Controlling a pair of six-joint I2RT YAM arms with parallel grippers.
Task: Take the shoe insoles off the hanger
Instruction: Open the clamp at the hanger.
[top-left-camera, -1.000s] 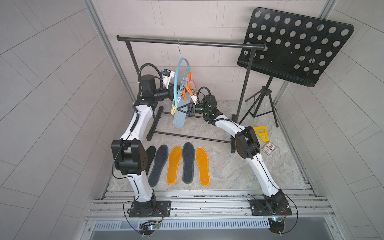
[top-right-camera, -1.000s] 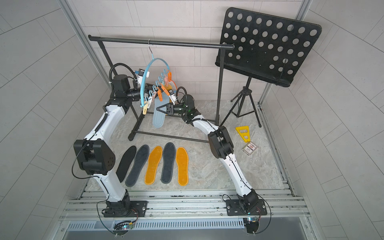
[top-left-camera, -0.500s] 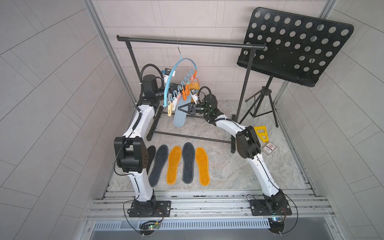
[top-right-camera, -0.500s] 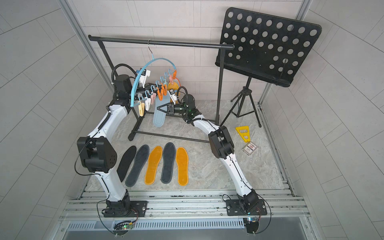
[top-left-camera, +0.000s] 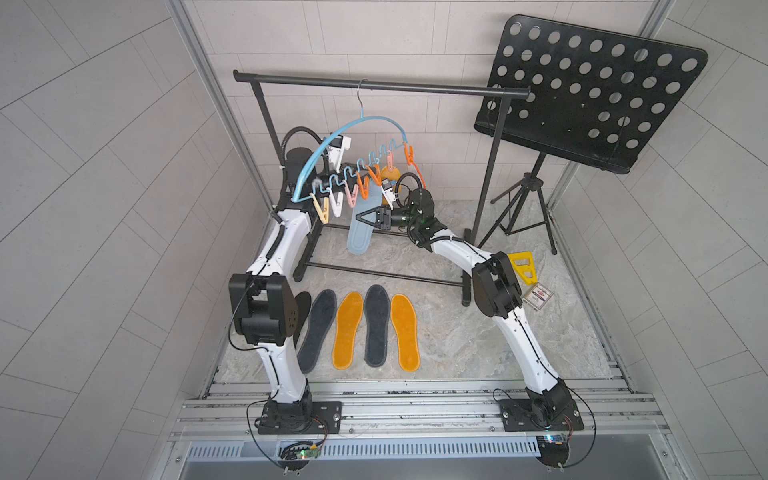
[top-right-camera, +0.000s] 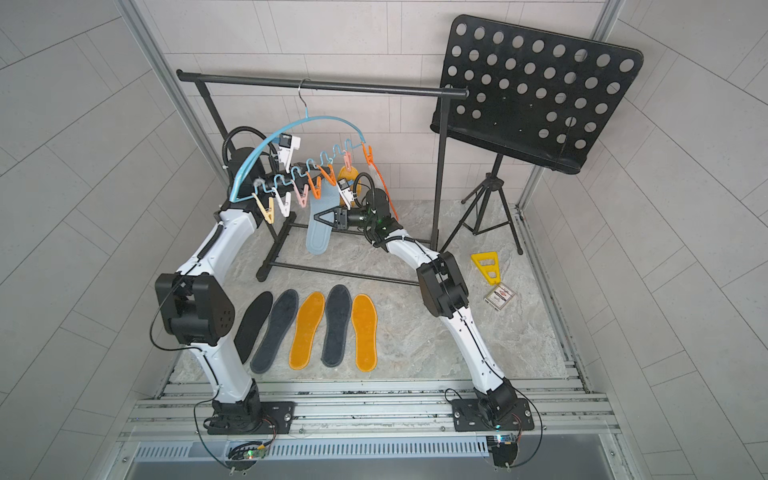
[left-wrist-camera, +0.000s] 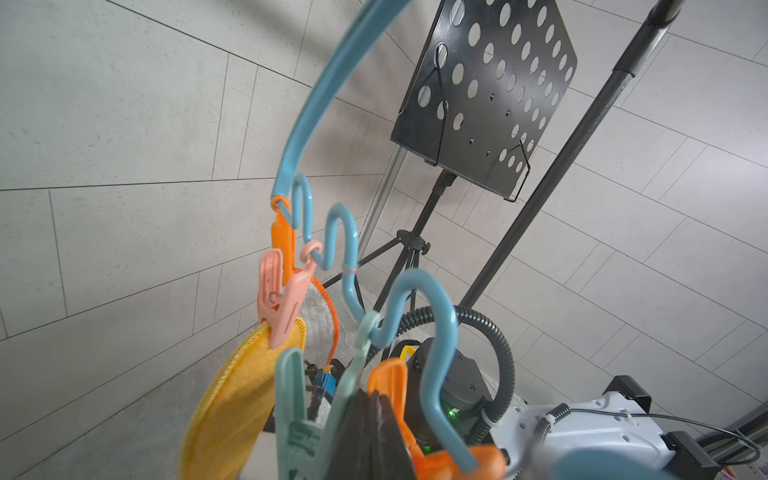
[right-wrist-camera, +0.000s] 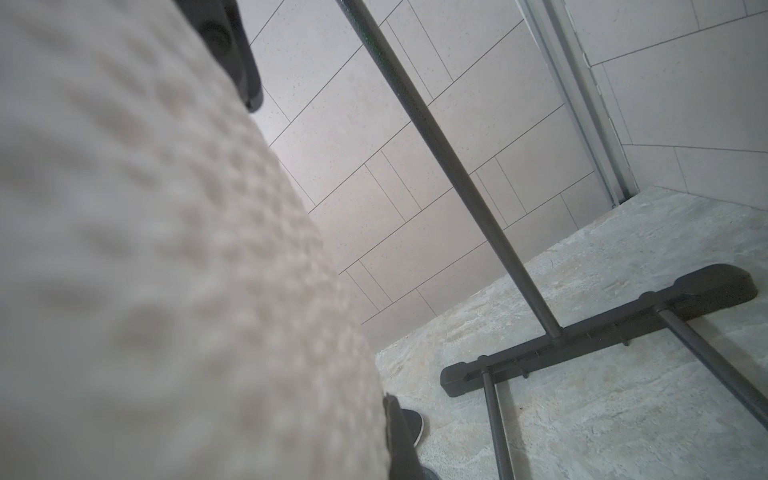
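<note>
Overhead, both top views are showing the hanger hanging tilted from the rack, the right gripper pinching a pale blue insole beneath it, and five insoles lying in front. Only the left wrist view is showing the left gripper pressed together among clips, beside a yellow insole. The right wrist view is filling with the pale blue insole.

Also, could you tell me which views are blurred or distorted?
Right wrist view: the grey-blue insole, very close, is out of focus, the rack's foot sharp. Left wrist view: the nearest clips are soft, the music stand crisp. Both top views: sharp, evenly lit, wall-tile lines bowed.
</note>
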